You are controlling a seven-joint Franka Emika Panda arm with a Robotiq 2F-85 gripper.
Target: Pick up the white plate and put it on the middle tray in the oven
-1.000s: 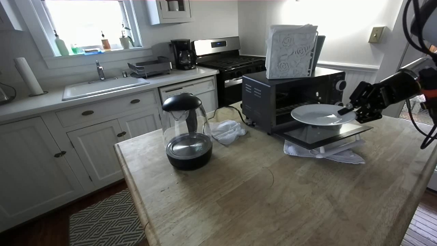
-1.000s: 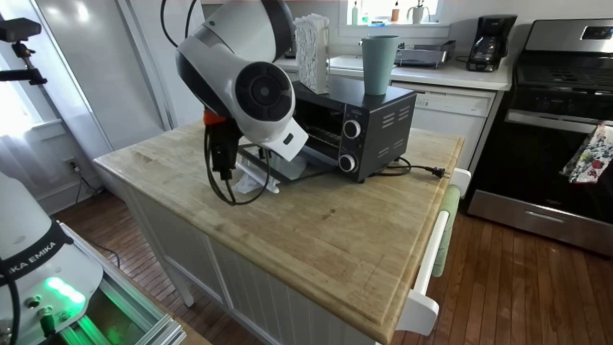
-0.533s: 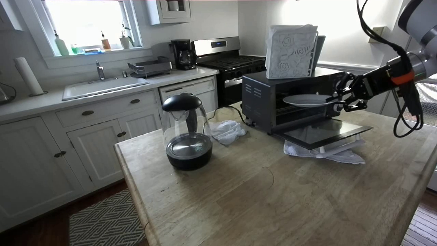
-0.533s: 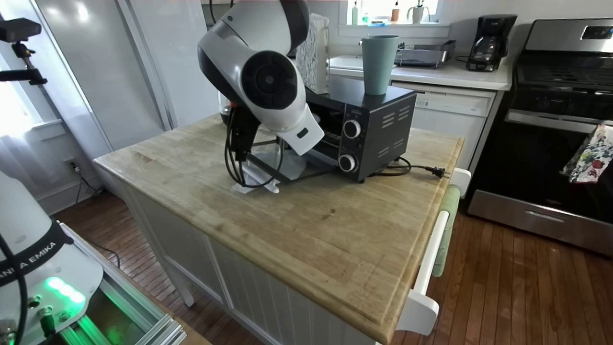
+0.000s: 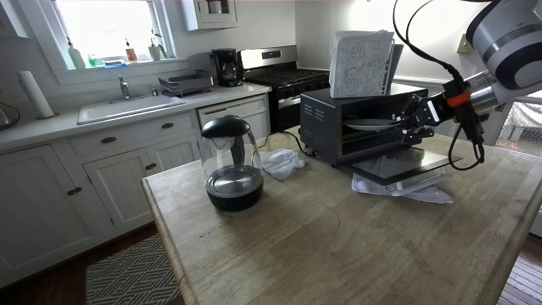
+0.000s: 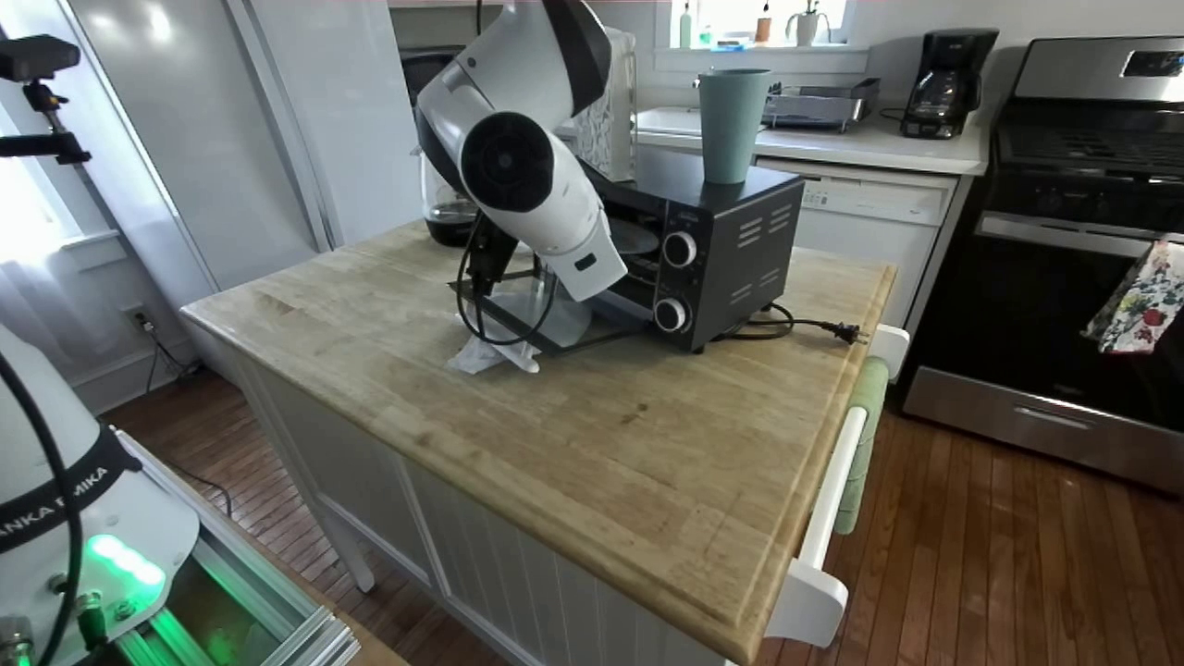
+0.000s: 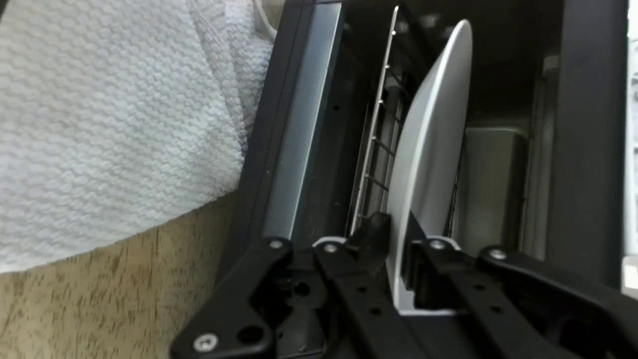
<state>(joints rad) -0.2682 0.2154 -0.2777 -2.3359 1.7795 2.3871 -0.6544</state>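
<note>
Judging step as insertion: my end effector point(image 7: 396, 244) grips white plate point(image 7: 441, 142) at rim, plate part-way inside oven point(image 5: 319, 127), just above wire rack point(image 7: 373, 137); next move, I reckon, calls for deeper push, level lowering onto rack, then release

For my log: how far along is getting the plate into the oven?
Done: the oven stands open, the plate is picked up. In hand: the gripper is clamped on it, holding it partly inside above the wire rack. Left, it seems: setting it there and letting go.
</note>
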